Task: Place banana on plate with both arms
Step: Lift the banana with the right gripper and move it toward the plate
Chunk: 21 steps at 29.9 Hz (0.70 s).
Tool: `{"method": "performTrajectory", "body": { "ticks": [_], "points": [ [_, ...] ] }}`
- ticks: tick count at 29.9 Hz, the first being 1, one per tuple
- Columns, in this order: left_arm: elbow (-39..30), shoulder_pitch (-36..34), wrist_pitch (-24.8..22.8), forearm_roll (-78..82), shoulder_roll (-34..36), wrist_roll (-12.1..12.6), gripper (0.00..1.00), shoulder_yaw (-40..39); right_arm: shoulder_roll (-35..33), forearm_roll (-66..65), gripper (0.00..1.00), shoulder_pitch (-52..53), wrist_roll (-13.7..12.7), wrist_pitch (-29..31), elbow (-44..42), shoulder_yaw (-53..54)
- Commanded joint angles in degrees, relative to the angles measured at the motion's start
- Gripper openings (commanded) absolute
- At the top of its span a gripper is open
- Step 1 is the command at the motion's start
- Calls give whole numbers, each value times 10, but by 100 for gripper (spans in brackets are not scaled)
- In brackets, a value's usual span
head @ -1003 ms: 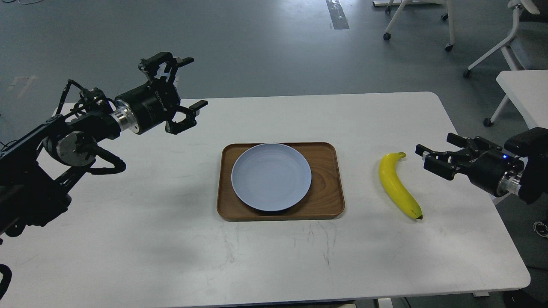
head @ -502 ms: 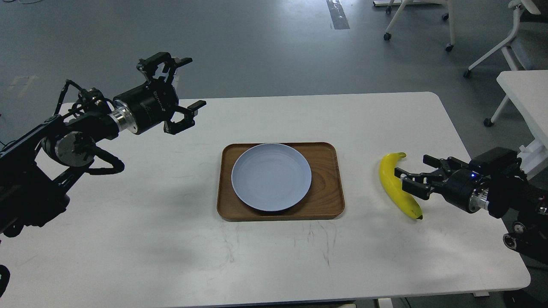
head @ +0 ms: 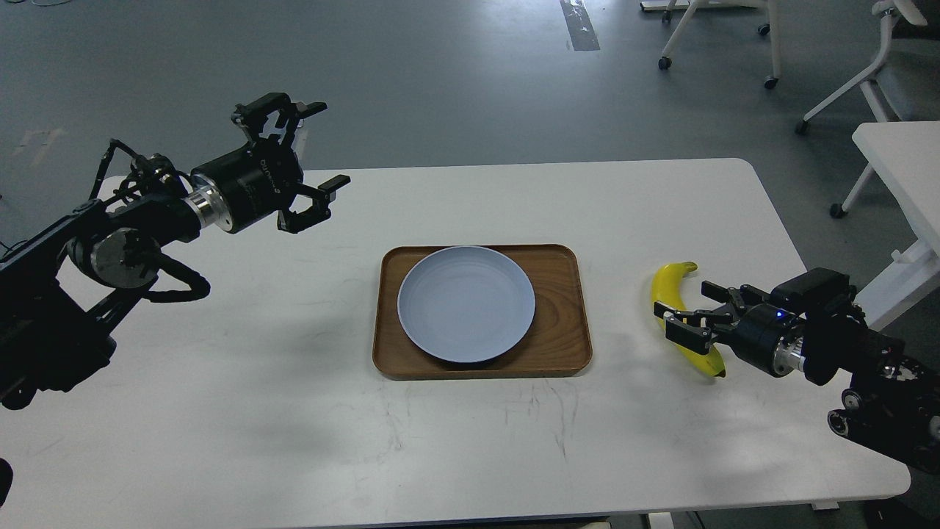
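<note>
The banana (head: 679, 317) lies flat on the white counter (head: 294, 382), to the right of the wooden tray (head: 562, 323) and apart from it. Its long axis runs from the far stem end, which curls toward the right, down to the dark tip at the near right, so it lies roughly near-to-far with a slight slant.

Our right gripper (head: 689, 317) is at the banana's lower half, reaching in from the right across that axis. Its jaws are spread, one finger over the fruit and the other still to the right of it, with yellow showing between them; we cannot tell whether either finger touches the skin yet. We judge that the coming move turns on this: the jaws have yet to straddle the banana crosswise; then closing should pinch its width, provided they sit low enough.

Our left gripper (head: 312, 173) hangs above the far left of the counter, well apart from the banana, jaws spread and holding nothing. The right arm is clearly the nearer one.

The pale blue-grey plate (head: 466, 303) sits empty on the tray, left of the banana, so the carry would go leftward over the tray's right rim.
</note>
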Motion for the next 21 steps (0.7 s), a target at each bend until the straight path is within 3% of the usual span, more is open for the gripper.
{"method": "performTrajectory", "body": {
  "ticks": [1, 6, 9, 14, 19, 21],
  "points": [
    [0, 0, 0, 0, 0, 0, 99, 0, 5, 0, 94, -5, -2, -3, -5, 0],
    [0, 4, 0, 0, 1, 0, 99, -1, 14, 1, 92, -14, -4, -4, -5, 0],
    [0, 4, 0, 0, 1, 0, 99, 0, 21, 1, 86, -17, -7, -5, -9, 0],
    [0, 5, 0, 0, 3, 0, 99, 1, 21, 1, 71, -21, -8, -4, -12, -1],
    [0, 5, 0, 0, 3, 0, 99, 4, 21, 1, 44, -31, -8, -4, -13, -1],
    [0, 5, 1, 1, 3, 0, 99, 4, 21, 1, 42, -33, -8, -4, -13, -2]
  ]
}}
